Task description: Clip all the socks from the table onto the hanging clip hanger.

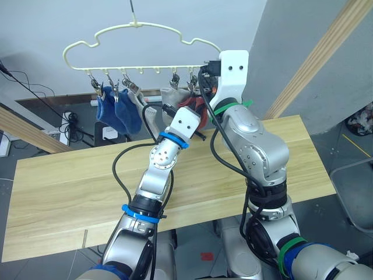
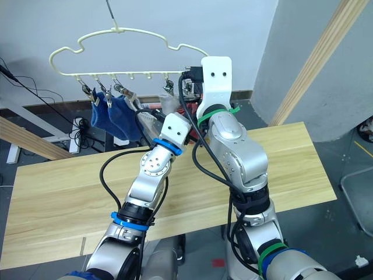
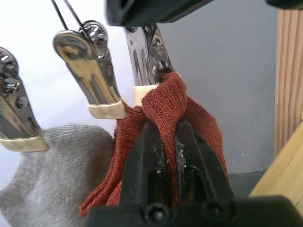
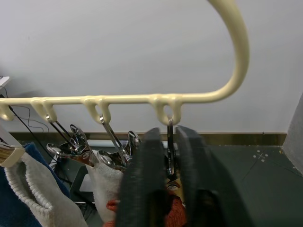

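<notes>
I am holding both pincers up at the clip hanger (image 1: 140, 44), which is hanging above the far edge of the tabletop (image 1: 70, 192). My left pincer (image 3: 166, 137) is pinching the cuff of a rust-red sock (image 3: 189, 123), pressing it up into the clip (image 3: 144, 61) just above my fingertips. My right pincer (image 4: 165, 142) is squeezing that clip's handles below the hanger's end loop. To the left of my pincers two blue socks (image 1: 119, 108) are dangling from clips, and between them and my pincers I am seeing light grey socks (image 1: 157, 105), two as best I can count. I am making out no readable writing anywhere.
</notes>
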### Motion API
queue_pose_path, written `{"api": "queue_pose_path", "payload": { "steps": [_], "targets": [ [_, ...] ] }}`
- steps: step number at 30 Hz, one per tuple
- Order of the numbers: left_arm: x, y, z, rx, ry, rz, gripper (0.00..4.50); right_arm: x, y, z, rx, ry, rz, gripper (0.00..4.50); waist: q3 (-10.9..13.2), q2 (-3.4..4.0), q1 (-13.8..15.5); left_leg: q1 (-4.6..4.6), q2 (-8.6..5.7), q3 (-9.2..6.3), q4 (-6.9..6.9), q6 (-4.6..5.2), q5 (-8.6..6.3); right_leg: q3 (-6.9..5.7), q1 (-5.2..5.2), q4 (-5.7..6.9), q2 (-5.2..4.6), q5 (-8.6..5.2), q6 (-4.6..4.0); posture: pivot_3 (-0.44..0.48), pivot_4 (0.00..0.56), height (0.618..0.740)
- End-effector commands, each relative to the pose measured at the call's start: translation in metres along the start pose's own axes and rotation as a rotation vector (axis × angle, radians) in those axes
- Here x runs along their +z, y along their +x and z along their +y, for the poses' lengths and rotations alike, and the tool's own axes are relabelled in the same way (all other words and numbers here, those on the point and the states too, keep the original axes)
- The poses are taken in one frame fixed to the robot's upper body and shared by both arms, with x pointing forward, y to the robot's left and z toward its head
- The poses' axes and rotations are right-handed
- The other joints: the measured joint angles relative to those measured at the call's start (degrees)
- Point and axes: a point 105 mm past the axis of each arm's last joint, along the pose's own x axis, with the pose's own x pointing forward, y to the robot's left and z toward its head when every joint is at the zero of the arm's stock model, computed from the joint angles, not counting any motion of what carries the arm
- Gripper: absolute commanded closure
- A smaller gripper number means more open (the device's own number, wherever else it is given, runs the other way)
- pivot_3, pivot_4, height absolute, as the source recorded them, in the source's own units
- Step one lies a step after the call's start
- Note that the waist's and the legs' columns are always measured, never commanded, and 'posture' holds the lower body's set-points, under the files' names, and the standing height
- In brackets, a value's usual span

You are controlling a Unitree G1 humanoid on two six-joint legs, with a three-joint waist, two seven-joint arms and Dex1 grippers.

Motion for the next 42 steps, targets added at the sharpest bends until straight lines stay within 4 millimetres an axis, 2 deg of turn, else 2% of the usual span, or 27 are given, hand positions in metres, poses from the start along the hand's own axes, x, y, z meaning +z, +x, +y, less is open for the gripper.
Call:
{"api": "queue_pose_path", "payload": {
  "steps": [1, 4, 7, 13, 17, 20, 22, 23, 24, 25, 29, 30, 34, 35, 39, 42],
  "targets": [
    [0.021, 0.003, 0.001, 0.008, -0.009, -0.082, 4.5, 0.024, -0.006, 0.015, 0.035, 0.037, -0.093, 2.59, 0.0, 0.0, 0.0, 0.0, 0.0, 0.0, 0.0, 0.0, 0.0, 0.0, 0.0, 0.0, 0.0, 0.0, 0.0, -0.196, 0.371, 0.74],
    [0.021, 0.003, 0.0, 0.003, -0.023, -0.087, 4.5, 0.029, -0.007, 0.012, 0.024, 0.055, -0.112, 1.45, 0.0, 0.0, 0.01, 0.0, 0.0, -0.01, 0.0, 0.0, 0.0, 0.0, 0.0, 0.0, 0.0, 0.0, 0.0, -0.196, 0.371, 0.74],
    [0.023, 0.003, -0.003, -0.015, -0.052, -0.094, 4.5, 0.032, -0.011, 0.008, 0.021, 0.066, -0.127, 1.45, 0.0, 0.0, 0.02, 0.0, 0.0, -0.01, 0.0, 0.0, 0.0, 0.0, 0.0, 0.0, 0.0, 0.0, 0.0, -0.196, 0.371, 0.74],
    [0.009, -0.007, -0.017, -0.188, -0.095, -0.024, 2.79, 0.038, -0.029, -0.001, 0.069, 0.054, -0.161, 1.41, 0.0, 0.0, -0.02, 0.0, 0.0, -0.01, 0.0, 0.0, 0.0, 0.0, 0.01, -0.01, 0.0, 0.0, 0.0, -0.204, 0.37, 0.74],
    [0.0, -0.029, -0.017, -0.363, -0.091, 0.019, 1.64, 0.03, -0.046, -0.009, 0.152, -0.028, -0.132, 1.41, 0.0, 0.0, -0.05, 0.02, 0.01, -0.01, -0.02, 0.0, 0.0, 0.0, 0.03, -0.01, 0.02, 0.0, 0.0, -0.204, 0.369, 0.74],
    [-0.005, -0.051, -0.007, -0.47, -0.056, 0.049, 0.76, 0.024, -0.058, -0.015, 0.228, -0.135, -0.102, 1.41, 0.0, 0.0, -0.06, 0.02, 0.0, -0.02, 0.0, 0.0, 0.0, 0.01, 0.03, 0.0, 0.02, 0.0, 0.01, -0.201, 0.364, 0.74],
    [-0.006, -0.066, 0.003, -0.524, -0.053, 0.076, 0.16, 0.019, -0.065, -0.018, 0.29, -0.212, -0.071, 0.81, 0.0, 0.0, -0.06, 0.04, 0.02, -0.03, -0.01, 0.0, 0.01, 0.0, 0.04, 0.0, 0.05, -0.01, 0.01, -0.197, 0.357, 0.74],
    [-0.005, -0.074, 0.008, -0.548, -0.066, 0.092, 0.0, 0.015, -0.069, -0.018, 0.327, -0.25, -0.051, 0.45, 0.0, 0.0, -0.09, 0.07, 0.03, -0.04, -0.01, 0.01, 0.01, -0.01, 0.06, 0.0, 0.05, -0.01, 0.01, -0.196, 0.355, 0.74],
    [-0.003, -0.085, 0.014, -0.571, -0.064, 0.105, 0.0, 0.011, -0.074, -0.019, 0.374, -0.284, -0.025, 0.12, 0.0, 0.0, -0.17, 0.06, 0.04, -0.03, -0.01, 0.01, 0.01, -0.01, 0.06, -0.02, 0.06, -0.01, 0.01, -0.193, 0.351, 0.74],
    [-0.001, -0.096, 0.02, -0.588, -0.079, 0.132, 0.0, 0.007, -0.079, -0.02, 0.42, -0.313, 0.001, 0.03, 0.0, 0.01, -0.16, 0.07, 0.05, -0.02, -0.01, 0.01, 0.0, 0.0, 0.06, -0.02, 0.06, -0.01, 0.02, -0.186, 0.345, 0.74],
    [0.0, -0.135, 0.061, -0.55, -0.089, 0.29, 0.0, -0.002, -0.092, -0.038, 0.51, -0.422, 0.085, 0.03, 0.0, 0.01, -0.02, 0.07, 0.05, -0.02, -0.04, 0.01, 0.0, 0.0, 0.07, -0.06, 0.06, -0.02, 0.02, -0.156, 0.323, 0.74],
    [-0.001, -0.139, 0.068, -0.529, -0.086, 0.316, 0.0, -0.003, -0.093, -0.042, 0.518, -0.436, 0.095, 0.03, -0.01, 0.01, 0.1, 0.07, 0.05, -0.02, -0.03, 0.01, 0.0, 0.0, 0.07, -0.06, 0.05, -0.02, 0.03, -0.143, 0.315, 0.74],
    [-0.009, -0.16, 0.123, -0.36, -0.052, 0.501, 0.0, -0.008, -0.098, -0.062, 0.577, -0.544, 0.159, 0.03, -0.18, -0.09, 0.8, 0.1, 0.03, -0.03, 0.0, 0.07, 0.05, -0.03, 0.17, -0.13, 0.05, -0.03, 0.04, -0.109, 0.28, 0.74],
    [-0.01, -0.163, 0.131, -0.329, -0.06, 0.529, 0.0, -0.008, -0.098, -0.067, 0.578, -0.557, 0.163, 0.03, -0.35, -0.15, 1.14, 0.12, 0.02, -0.03, 0.0, 0.08, 0.06, -0.03, 0.2, -0.14, 0.05, -0.03, 0.04, -0.102, 0.269, 0.74],
    [-0.014, -0.176, 0.156, -0.204, -0.01, 0.613, 0.0, -0.007, -0.098, -0.085, 0.576, -0.566, 0.17, 0.03, -1.85, -0.19, 1.68, 0.11, 0.03, 0.0, -0.03, 0.09, 0.06, -0.03, 0.19, -0.17, 0.05, -0.02, 0.03, -0.073, 0.233, 0.74],
    [-0.019, -0.186, 0.165, -0.18, 0.024, 0.64, 0.0, -0.013, -0.099, -0.096, 0.573, -0.576, 0.188, 0.03, -3.27, -0.21, 2.05, 0.12, 0.02, 0.02, -0.07, 0.08, 0.06, -0.03, 0.19, -0.19, 0.03, -0.01, 0.02, -0.058, 0.202, 0.74]
  ]
}}
